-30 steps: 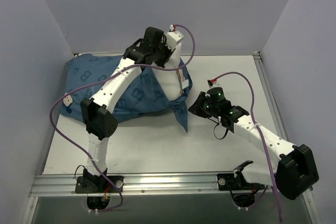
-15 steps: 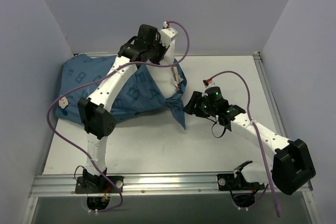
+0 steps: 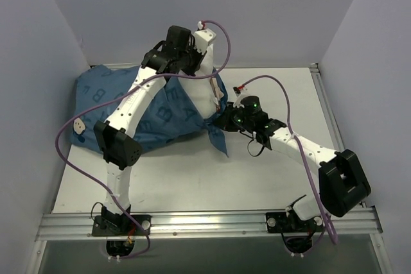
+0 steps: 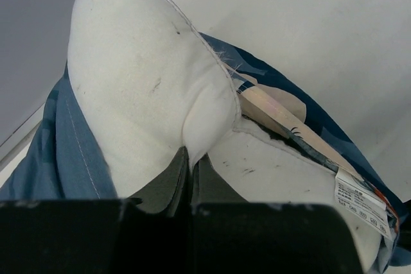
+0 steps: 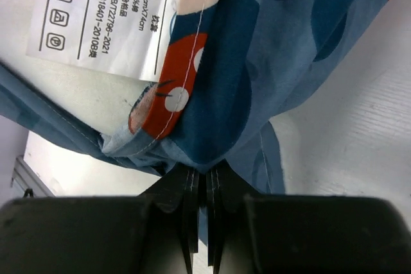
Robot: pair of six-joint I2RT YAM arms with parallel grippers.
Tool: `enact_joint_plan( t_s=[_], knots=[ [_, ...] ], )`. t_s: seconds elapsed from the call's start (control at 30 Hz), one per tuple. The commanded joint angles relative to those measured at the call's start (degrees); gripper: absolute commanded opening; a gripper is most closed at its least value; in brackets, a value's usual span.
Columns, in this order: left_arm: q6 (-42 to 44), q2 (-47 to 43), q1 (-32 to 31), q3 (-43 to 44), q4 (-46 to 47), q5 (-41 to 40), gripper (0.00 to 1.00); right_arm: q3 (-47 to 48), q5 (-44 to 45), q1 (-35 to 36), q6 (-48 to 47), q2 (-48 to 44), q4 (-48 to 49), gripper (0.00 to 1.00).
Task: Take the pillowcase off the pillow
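Pulling slowly helps: left gripper (image 4: 191, 165) pinches the pillow (image 4: 138, 75), right gripper (image 5: 204, 174) pinches the pillowcase (image 5: 276, 49); hold cloth down, draw pillow toward the right edge.

Pillow (image 3: 204, 98) pokes out rt end of pillowcase (image 3: 164, 117); both on table (image 3: 257, 181), rear-left.

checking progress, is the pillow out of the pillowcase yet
Partly out: a white pillow corner shows past the pillowcase opening, pinched by the left gripper; the rest is covered.
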Motion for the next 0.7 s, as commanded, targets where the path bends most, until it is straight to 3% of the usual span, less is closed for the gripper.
enact_joint_plan(
  t_s=[0.0,0.3,0.53,0.63,0.67],
  knots=[
    [-0.8,-5.5,2.1,7.7,6.3,-2.6,0.02,-2.0,0.4,0.1,0.1,-2.4,2.0,0.0],
    [-1.4,-5.7,7.9,9.1,6.6,-3.4,0.02,-11.6,0.1,-1.1,0.8,-5.8,2.1,0.0],
    [-2.6,-6.6,9.5,8.1,5.9,-1.3,0.02,-14.5,-1.7,-7.0,-1.0,-6.0,0.7,0.0],
    [-6.5,-9.8,8.2,0.5,6.5,5.5,0.02,-13.5,-3.3,-7.0,-2.1,-5.8,0.4,0.0],
    [-7.1,-10.8,7.3,-5.5,7.2,7.6,0.02,-13.0,-4.0,-7.0,-2.5,-6.0,0.3,0.0]
  ],
)
